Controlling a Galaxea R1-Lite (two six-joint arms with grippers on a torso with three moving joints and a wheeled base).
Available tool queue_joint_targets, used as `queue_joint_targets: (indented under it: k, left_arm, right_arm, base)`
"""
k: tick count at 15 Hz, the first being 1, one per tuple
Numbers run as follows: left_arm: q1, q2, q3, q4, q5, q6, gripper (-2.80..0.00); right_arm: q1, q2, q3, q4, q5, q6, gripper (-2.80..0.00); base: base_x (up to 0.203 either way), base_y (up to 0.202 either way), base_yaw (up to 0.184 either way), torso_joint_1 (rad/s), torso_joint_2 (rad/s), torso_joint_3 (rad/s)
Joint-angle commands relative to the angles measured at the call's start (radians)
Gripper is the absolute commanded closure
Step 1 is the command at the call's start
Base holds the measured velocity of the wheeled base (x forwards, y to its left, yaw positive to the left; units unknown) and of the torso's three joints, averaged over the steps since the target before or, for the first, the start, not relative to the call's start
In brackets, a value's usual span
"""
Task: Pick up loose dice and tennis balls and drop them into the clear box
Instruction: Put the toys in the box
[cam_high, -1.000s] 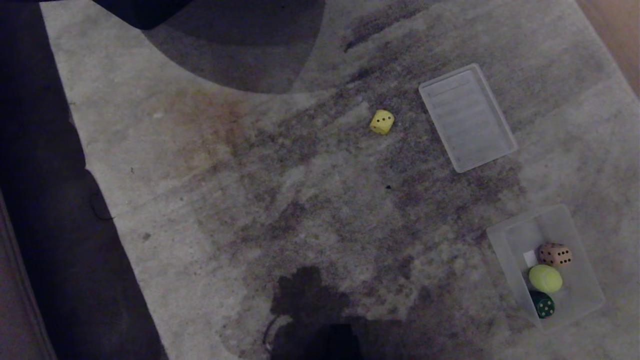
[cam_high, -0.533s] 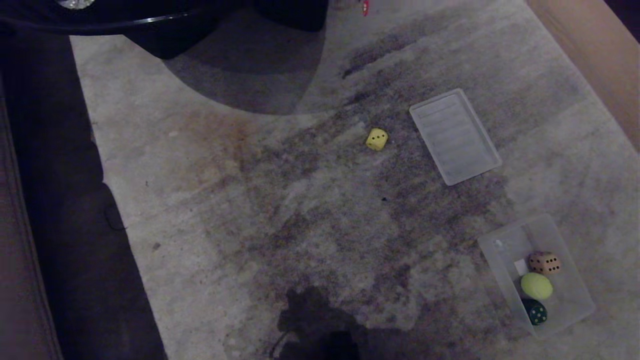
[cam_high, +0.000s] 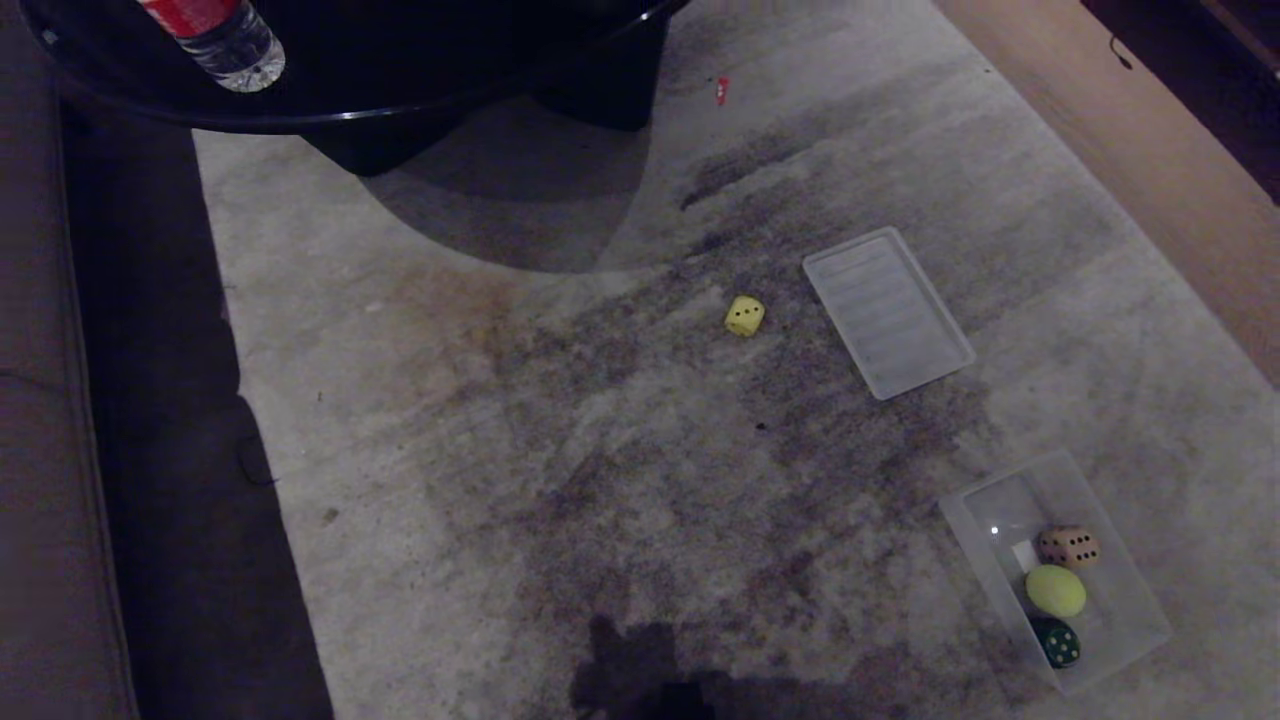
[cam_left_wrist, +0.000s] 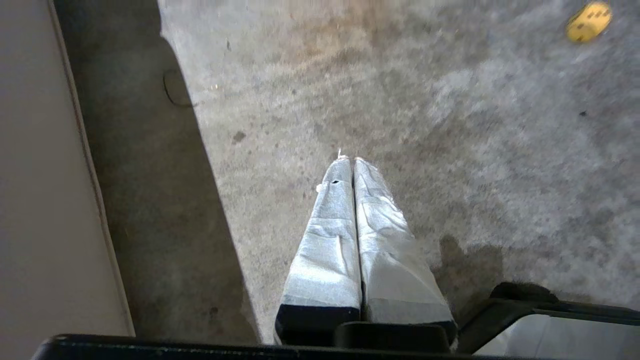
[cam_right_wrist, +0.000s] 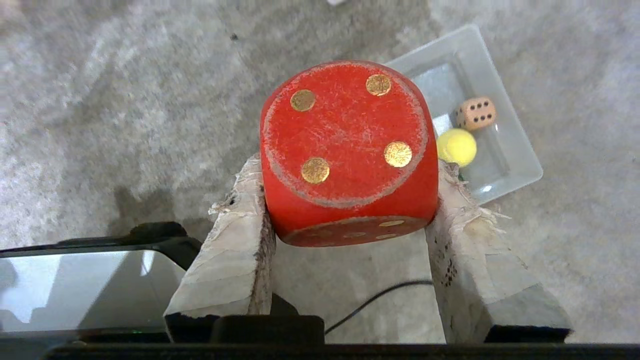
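red die (cam_right_wrist: 350, 150), scuffed rounded cube, between padded right gripper (cam_right_wrist: 350, 200) fingers (cam_right_wrist: 235, 240)

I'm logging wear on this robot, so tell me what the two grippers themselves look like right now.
The left gripper has two long tapering fingers wrapped in creased pale grey tape, on black bases. The right gripper has blunter fingers in off-white wrap, frayed and fuzzy along the edges with dark specks, also on black bases. A thin black cable runs between them.

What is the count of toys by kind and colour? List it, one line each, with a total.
Red dice: 1, red die held in the right gripper
Yellow dice: 1, yellow die on the carpet
Tan dice: 1, tan die in the clear box
Dark green dice: 1, green die in the box
Tennis balls: 1, tennis ball in the box
Total: 5
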Motion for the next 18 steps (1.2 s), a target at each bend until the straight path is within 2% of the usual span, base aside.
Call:
queue_joint_targets:
  k: [1, 18]
  left_arm:
    - [0.000, 0.001, 0.002, -0.001, 0.001, -0.001, 0.00]
    - [0.000, 0.001, 0.002, -0.001, 0.001, -0.001, 0.00]
  right_arm:
    - [0.001, 0.002, 0.000, 0.001, 0.000, 0.000, 0.00]
    - [0.001, 0.002, 0.000, 0.001, 0.000, -0.003, 0.00]
  base:
    - [0.000, 0.000, 0.000, -0.001, 0.01, 0.199]
    - [0.000, 0.000, 0.000, 0.001, 0.00, 0.202]
